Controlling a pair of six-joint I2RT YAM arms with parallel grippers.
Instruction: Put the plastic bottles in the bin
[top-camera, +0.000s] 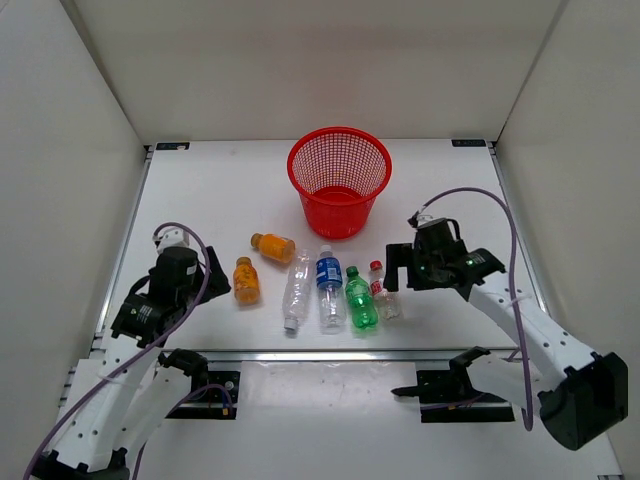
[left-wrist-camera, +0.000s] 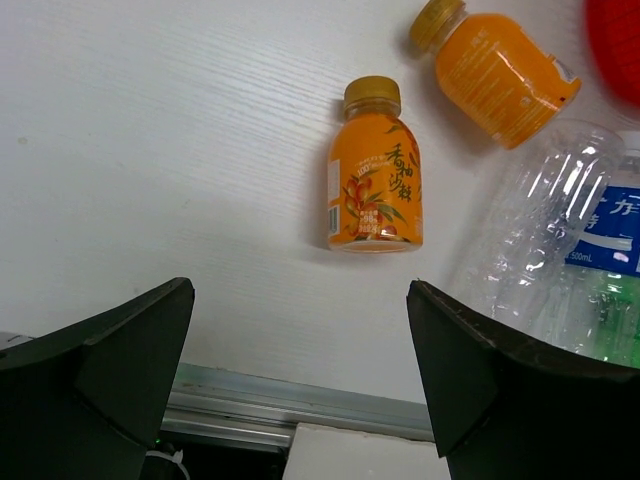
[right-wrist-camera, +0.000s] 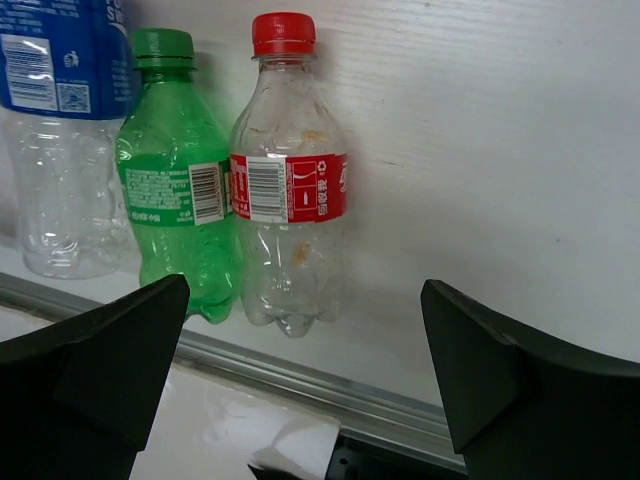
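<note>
Now, left gripper (top-camera: 214, 278), right gripper (top-camera: 402, 262) both gaping, gripping nothing. Six plastic bottles (top-camera: 300, 290) lying at 6 o'clock of bin (top-camera: 339, 215). You're hovering over red-capped bottle (right-wrist-camera: 290, 190); green bottle (right-wrist-camera: 175, 180) touching at its 9 o'clock, so jaw risking snagging both.

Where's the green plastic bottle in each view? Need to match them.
Top external: small green plastic bottle, right of centre in the row.
Left wrist: a green sliver at the lower right edge.
Right wrist: left of centre, beside the clear red-capped bottle.
Shared landmark: the clear blue-labelled bottle next to it.
</note>
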